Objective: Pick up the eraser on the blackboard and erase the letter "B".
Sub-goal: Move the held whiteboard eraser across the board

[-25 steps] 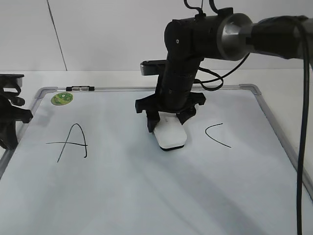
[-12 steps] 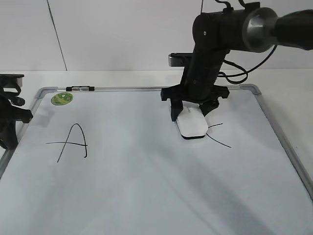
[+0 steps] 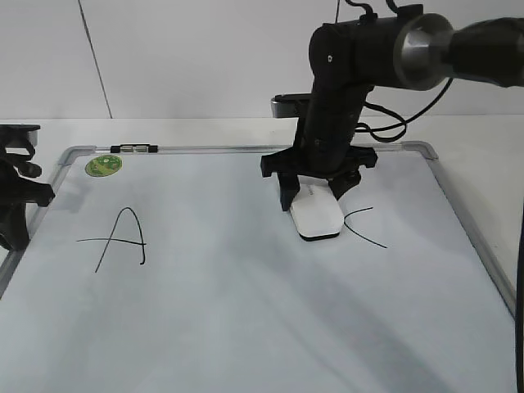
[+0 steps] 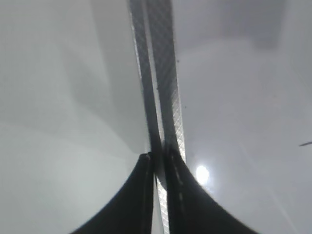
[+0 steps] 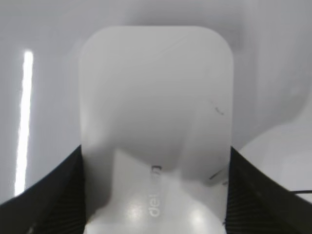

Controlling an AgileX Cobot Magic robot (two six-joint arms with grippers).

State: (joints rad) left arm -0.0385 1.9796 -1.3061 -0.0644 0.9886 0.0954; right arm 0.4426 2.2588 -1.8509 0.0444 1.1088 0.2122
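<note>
At far left, left tool (image 3: 16,196) clenched on nothing, parked over the left edge of the blackboard (image 3: 246,327), its frame strip visible between the fingertips in the wrist view. Near the top left corner, green sticker (image 3: 104,165). Below it, letter A (image 3: 119,239). In the middle, no letter "B" visible. Right of centre, right tool (image 3: 315,196) grasping the eraser (image 3: 317,218) by its long sides, flat on the board. Just right of the eraser, letter C (image 3: 364,228), close but apart.
</note>
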